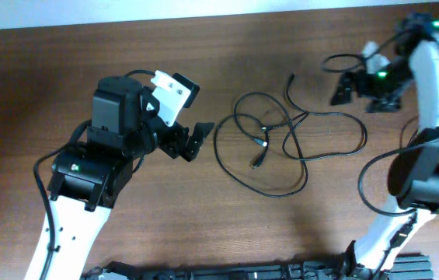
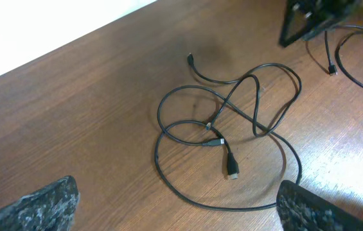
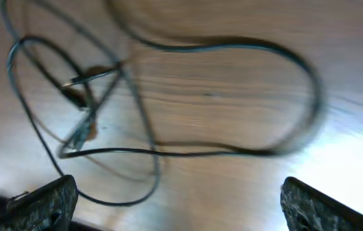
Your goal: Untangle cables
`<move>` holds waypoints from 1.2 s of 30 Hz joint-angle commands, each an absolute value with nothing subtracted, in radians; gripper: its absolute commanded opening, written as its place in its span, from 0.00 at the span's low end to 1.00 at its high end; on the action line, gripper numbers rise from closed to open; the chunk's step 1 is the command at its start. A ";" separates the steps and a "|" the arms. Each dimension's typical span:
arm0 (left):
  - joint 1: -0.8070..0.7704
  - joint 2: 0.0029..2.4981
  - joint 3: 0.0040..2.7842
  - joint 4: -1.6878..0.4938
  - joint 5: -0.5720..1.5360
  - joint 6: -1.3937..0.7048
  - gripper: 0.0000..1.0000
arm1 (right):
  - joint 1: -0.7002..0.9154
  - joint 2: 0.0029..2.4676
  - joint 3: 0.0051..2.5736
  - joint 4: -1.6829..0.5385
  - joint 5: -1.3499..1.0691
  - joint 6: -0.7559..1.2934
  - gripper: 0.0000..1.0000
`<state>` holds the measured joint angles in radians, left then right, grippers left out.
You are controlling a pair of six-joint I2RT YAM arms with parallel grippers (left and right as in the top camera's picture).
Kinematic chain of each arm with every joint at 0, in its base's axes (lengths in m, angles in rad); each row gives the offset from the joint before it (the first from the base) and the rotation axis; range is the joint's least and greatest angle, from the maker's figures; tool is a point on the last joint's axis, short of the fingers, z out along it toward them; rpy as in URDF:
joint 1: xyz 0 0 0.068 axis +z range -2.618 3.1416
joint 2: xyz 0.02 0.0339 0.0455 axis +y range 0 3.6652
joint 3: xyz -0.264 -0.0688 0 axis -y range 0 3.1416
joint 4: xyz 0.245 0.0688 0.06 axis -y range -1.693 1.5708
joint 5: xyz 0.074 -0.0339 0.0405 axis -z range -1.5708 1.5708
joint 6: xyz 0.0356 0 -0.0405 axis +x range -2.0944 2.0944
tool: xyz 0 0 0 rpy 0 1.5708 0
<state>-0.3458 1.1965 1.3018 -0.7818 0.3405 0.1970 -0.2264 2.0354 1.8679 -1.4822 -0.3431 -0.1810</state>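
Black cables (image 1: 258, 161) lay in loose crossed loops on table (image 1: 48, 78), left gripper (image 1: 200, 138) spread wide beside them, right gripper (image 1: 357, 97) spread wide, apparently over the far loop, view blurred.

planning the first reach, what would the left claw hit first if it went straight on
Probably the near loop of the cables, just ahead of the open left claw; its height is unclear.

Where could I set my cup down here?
Bare wood: the far-left corner beyond the left end effector, and the near strip below the cables. The middle, between it and the right end effector, is crowded with loops.
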 commanded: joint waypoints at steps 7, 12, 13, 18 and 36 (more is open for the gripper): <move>-0.344 1.183 1.309 -0.780 0.355 0.191 0.99 | 0.037 2.039 1.680 -1.356 -0.378 -0.232 0.99; -0.344 1.183 1.309 -0.780 0.355 0.191 0.99 | 0.104 2.039 1.593 -1.307 -0.382 -0.232 0.99; -0.344 1.183 1.309 -0.780 0.355 0.191 0.99 | 0.113 2.039 1.575 -1.300 -0.382 -0.232 1.00; -0.344 1.183 1.309 -0.780 0.355 0.191 0.99 | 0.144 2.039 1.470 -1.256 -0.382 -0.231 0.64; -0.344 1.183 1.309 -0.780 0.355 0.191 0.99 | 0.144 2.039 1.471 -1.139 -0.382 -0.175 0.20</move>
